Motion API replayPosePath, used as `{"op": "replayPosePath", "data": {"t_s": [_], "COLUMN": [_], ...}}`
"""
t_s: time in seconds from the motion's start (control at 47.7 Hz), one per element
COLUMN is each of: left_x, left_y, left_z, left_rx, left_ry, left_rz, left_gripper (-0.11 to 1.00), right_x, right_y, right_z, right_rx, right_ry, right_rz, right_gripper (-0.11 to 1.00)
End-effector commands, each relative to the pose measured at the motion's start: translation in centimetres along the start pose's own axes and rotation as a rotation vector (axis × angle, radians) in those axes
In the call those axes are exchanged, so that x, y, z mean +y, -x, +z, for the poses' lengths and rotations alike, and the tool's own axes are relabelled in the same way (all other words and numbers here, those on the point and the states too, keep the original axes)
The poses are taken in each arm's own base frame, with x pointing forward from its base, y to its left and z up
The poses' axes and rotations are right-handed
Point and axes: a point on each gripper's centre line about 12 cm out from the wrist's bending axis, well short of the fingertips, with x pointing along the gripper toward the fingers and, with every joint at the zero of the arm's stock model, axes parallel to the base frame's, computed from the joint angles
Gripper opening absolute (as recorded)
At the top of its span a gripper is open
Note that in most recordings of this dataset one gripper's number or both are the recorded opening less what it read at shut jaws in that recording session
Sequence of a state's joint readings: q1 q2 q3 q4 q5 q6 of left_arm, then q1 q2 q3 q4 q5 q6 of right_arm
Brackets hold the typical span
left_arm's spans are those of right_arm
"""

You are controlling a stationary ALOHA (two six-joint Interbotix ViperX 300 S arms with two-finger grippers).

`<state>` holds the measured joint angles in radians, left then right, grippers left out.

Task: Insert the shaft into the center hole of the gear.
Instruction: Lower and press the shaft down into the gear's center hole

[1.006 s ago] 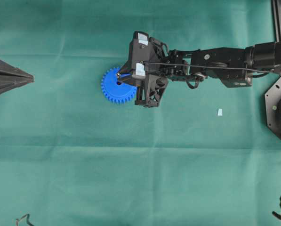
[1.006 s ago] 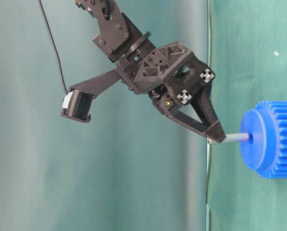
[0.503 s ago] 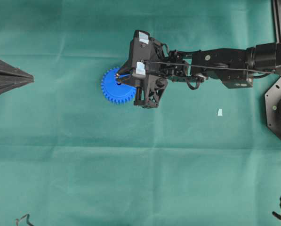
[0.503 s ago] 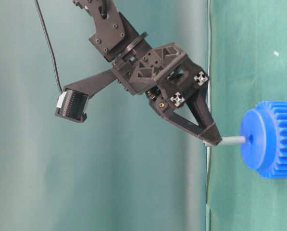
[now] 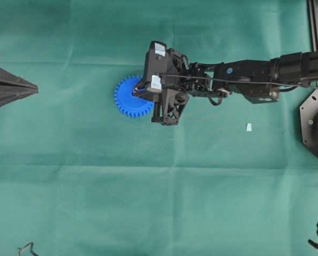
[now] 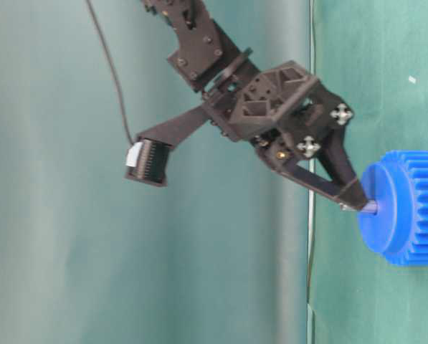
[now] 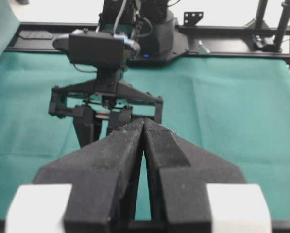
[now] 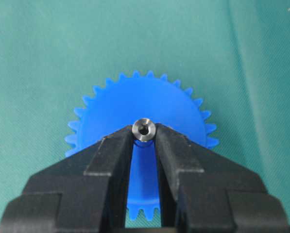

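Note:
The blue gear (image 5: pixel 128 98) lies flat on the green cloth, also seen in the table-level view (image 6: pixel 409 208) and the right wrist view (image 8: pixel 135 99). My right gripper (image 5: pixel 139 91) is shut on the silvery shaft (image 8: pixel 144 129), which stands over the gear's center. In the table-level view the fingertips (image 6: pixel 351 198) are almost at the gear's face, and only a short bit of shaft (image 6: pixel 370 207) shows between them and the hub. My left gripper (image 5: pixel 34 89) is shut and empty at the far left, its fingers (image 7: pixel 130 133) pressed together.
A small pale scrap (image 5: pixel 249 127) lies on the cloth to the right of the gear. Black frame parts (image 5: pixel 314 124) stand at the right edge. A thin wire loop (image 5: pixel 25 247) lies at the bottom left corner.
My right gripper has moved toward the gear with the shaft. The exposed length of shaft between fingertips and gear has shrunk from long to a short stub. The left arm has not moved.

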<state>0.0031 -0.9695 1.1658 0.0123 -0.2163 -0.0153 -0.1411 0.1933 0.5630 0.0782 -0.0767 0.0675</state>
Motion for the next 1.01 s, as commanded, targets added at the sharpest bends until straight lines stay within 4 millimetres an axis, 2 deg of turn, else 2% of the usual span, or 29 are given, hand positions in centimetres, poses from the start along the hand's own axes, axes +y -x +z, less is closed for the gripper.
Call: {"op": "replayPosePath", "data": {"t_s": [0.0,0.272,0.985], "left_x": [0.0,0.0,0.0], "left_y": [-0.3,-0.3,-0.3], "left_z": [1.0,1.0,0.9], "left_rx": [-0.025,-0.021,-0.015], "left_ry": [-0.005,-0.005,-0.005], "left_rz": [0.001,0.001,0.001], "left_gripper": [0.0,0.0,0.0], "right_x": [0.1,0.0,0.0], "right_y": [0.2,-0.5,-0.5], "right_z": [0.8,0.2,-0.2], "right_rx": [-0.035,-0.018,0.024], "right_ry": [-0.003,-0.001,0.002], "right_rz": [0.003,0.001,-0.002], "right_gripper": [0.16,0.16,0.16]}}
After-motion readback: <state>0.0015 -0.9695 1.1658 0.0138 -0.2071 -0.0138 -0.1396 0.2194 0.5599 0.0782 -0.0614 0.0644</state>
